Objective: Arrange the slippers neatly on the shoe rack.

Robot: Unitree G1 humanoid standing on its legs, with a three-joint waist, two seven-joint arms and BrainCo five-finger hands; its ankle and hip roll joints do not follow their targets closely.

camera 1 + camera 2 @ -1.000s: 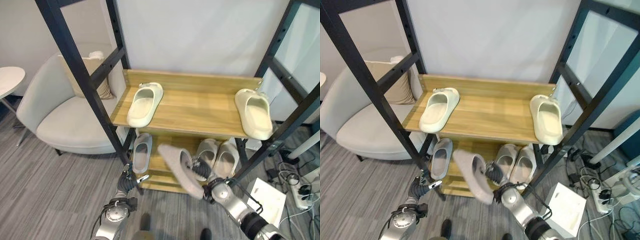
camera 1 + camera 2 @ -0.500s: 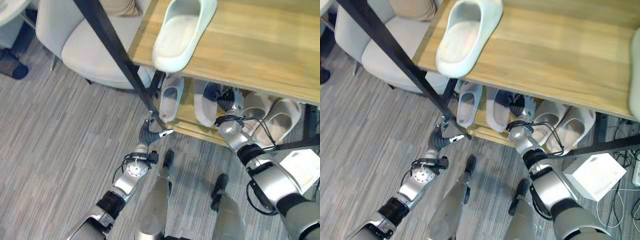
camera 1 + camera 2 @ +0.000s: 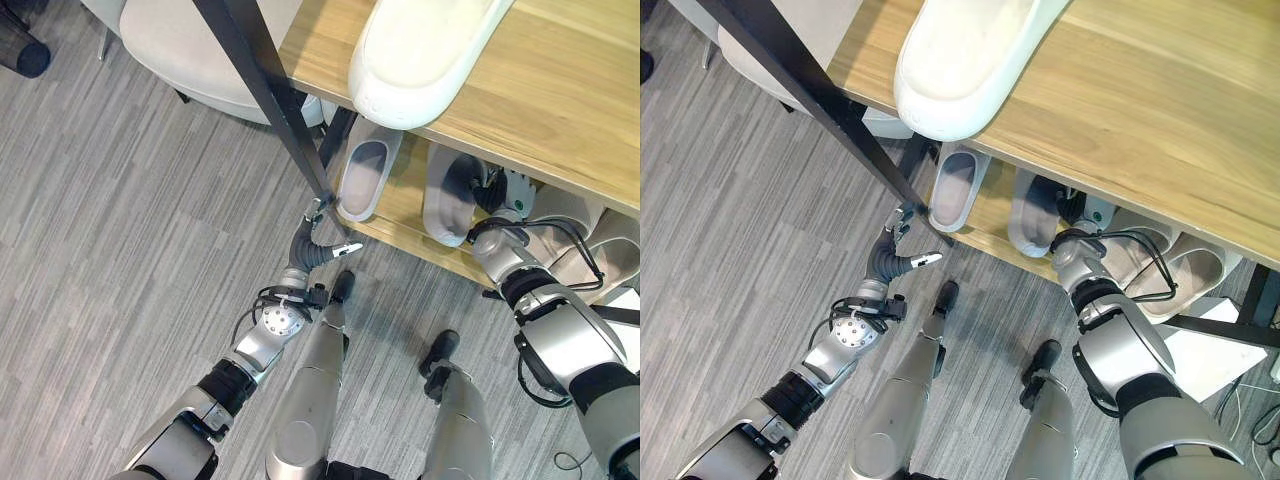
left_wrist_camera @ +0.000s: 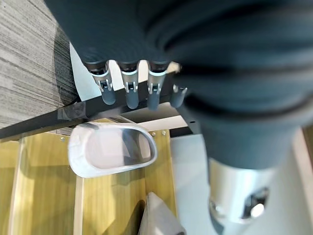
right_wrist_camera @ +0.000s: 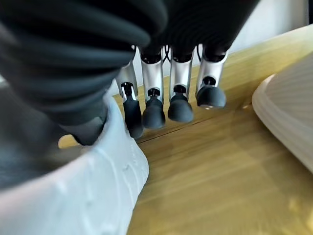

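Left hand hangs idle by the rack's black post, fingers relaxed, empty. Grey slipper — smooth, moulded — lies on the lower wooden shelf. Beside it, right hand sits in a soft pale slipper, thumb inside, fingers curled. Risk: withdrawing could drag it askew.

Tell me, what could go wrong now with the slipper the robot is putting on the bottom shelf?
The grey slipper lies on the bottom shelf with the right hand pressed against it; pulling away might drag it out or turn it crooked. It sits apart from the slipper beside it, so the two may not end up neat. The left hand hangs close to the rack's black post and could bump it.
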